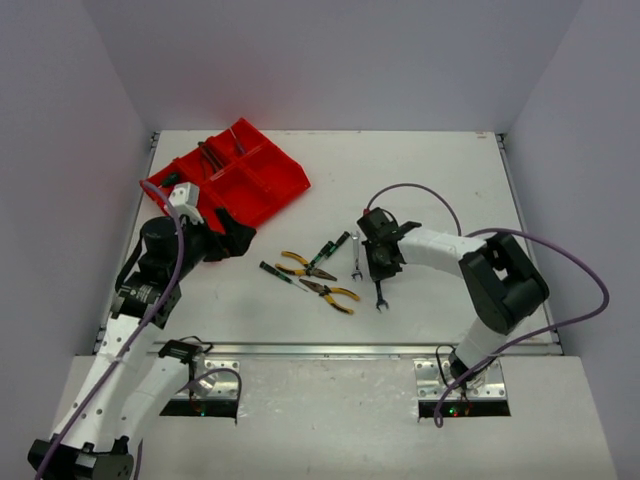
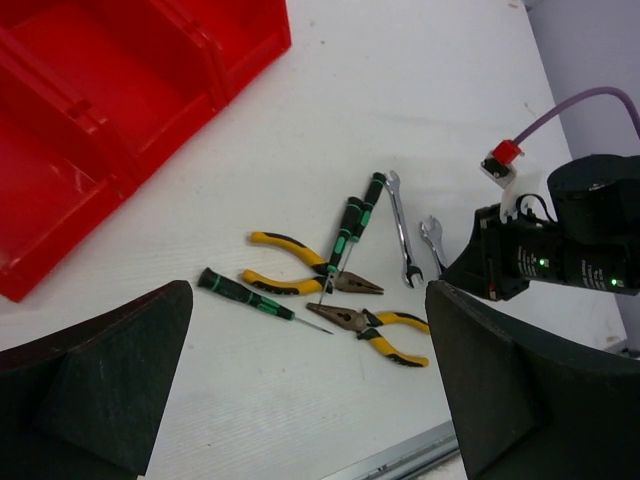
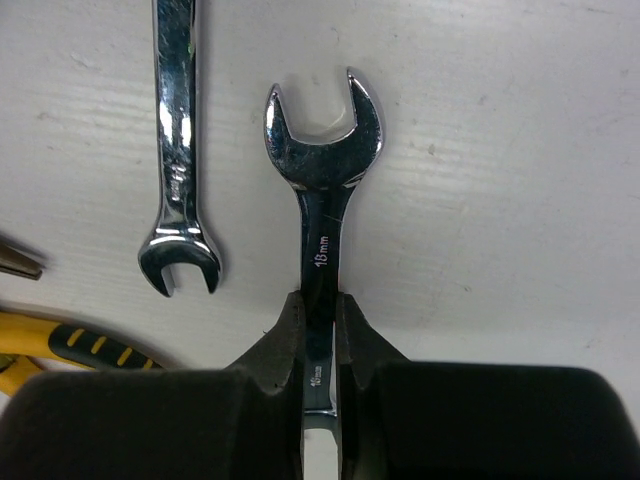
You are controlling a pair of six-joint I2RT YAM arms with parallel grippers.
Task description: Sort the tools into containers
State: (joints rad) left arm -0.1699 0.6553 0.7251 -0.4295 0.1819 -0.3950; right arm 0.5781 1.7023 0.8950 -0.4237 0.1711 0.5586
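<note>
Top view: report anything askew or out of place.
The red tray sits skewed to the table edges, at the far left. Two pliers, three screwdrivers and a loose wrench lie unsorted mid-table; the right gripper grips a second wrench. Nothing looks damaged or spilled.

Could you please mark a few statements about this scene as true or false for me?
1. The right hand is shut on a silver wrench at its shank. True.
2. The left hand is shut. False: it is open and empty.
3. Two yellow-handled pliers lie on the table. True.
4. The red tray is empty. False: some tools lie in its far compartments.
</note>
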